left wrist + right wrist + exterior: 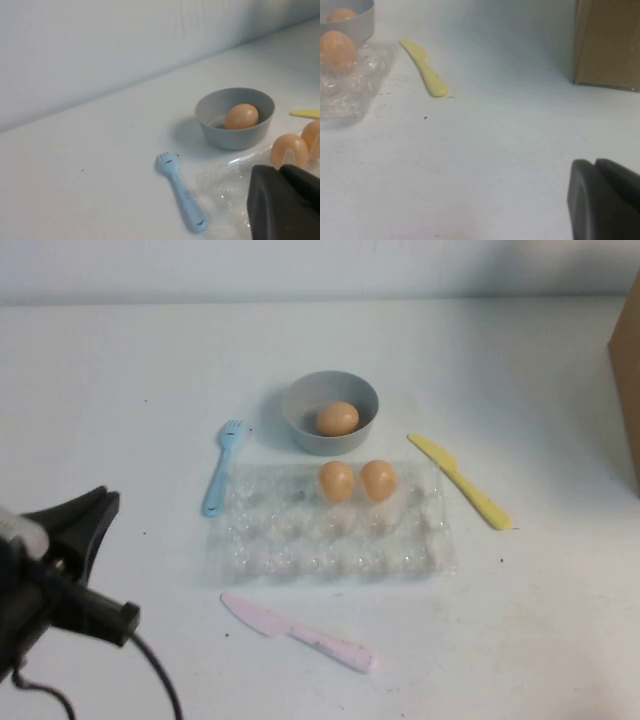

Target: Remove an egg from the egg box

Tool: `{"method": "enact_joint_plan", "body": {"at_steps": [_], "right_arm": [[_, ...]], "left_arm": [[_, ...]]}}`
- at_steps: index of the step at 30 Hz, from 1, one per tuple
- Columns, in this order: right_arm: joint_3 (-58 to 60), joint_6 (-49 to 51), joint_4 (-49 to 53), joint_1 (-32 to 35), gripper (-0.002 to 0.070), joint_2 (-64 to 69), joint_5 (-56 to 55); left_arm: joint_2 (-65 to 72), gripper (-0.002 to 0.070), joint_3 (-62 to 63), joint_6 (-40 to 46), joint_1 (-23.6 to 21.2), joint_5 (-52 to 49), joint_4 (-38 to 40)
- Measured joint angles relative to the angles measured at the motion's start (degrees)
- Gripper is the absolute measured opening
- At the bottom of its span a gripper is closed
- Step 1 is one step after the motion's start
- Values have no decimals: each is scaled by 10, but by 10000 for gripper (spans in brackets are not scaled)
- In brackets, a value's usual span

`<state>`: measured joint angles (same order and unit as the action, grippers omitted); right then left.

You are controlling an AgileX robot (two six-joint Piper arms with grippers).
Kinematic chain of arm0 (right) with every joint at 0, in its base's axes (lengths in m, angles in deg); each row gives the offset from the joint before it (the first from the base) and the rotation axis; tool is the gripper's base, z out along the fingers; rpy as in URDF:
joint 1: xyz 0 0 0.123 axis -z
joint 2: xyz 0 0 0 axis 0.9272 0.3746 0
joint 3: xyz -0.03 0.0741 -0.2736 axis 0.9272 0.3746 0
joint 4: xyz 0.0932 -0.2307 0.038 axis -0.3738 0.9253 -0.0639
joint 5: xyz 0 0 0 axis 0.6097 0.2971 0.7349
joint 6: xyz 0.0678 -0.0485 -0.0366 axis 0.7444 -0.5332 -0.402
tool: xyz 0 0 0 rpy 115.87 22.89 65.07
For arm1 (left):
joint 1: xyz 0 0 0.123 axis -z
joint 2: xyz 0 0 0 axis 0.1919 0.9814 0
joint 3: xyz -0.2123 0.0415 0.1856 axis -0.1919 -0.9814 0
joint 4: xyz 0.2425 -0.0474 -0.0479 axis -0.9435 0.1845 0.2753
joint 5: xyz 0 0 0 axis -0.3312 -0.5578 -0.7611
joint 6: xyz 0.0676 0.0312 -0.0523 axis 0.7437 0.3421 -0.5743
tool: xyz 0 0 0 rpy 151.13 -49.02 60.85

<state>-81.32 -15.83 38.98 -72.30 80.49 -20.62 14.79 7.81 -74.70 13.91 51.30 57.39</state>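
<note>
The clear plastic egg box [330,540] lies mid-table and holds two orange-tan eggs [337,481] [378,480] side by side in its far row. A third egg [338,418] rests in the grey bowl [298,405] just behind the box. My left gripper [104,500] hovers left of the box, near the table's front, shut with nothing in it. Its wrist view shows that gripper [281,169] still left of the box, short of the eggs [289,151]. My right gripper [595,163] is shut and empty, over bare table to the right of the box [350,95].
A blue fork [222,468] lies along the box's left side. A yellow knife [460,480] lies to its right, and a pink knife [298,633] in front of it. A brown cardboard box [628,370] stands at the right edge.
</note>
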Motion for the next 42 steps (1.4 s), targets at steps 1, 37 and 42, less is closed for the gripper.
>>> {"method": "enact_joint_plan", "body": {"at_steps": [1, 37, 42], "right_arm": [[0, 0, 0, 0, -18, 0, 0], [0, 0, 0, 0, -18, 0, 0], [0, 0, 0, 0, -18, 0, 0]], "left_arm": [[-20, -2, -20, 0, 0, 6, 6], [-230, -4, -210, -70, -7, -73, 60], [-234, -4, -210, -70, -43, -74, 60]]}}
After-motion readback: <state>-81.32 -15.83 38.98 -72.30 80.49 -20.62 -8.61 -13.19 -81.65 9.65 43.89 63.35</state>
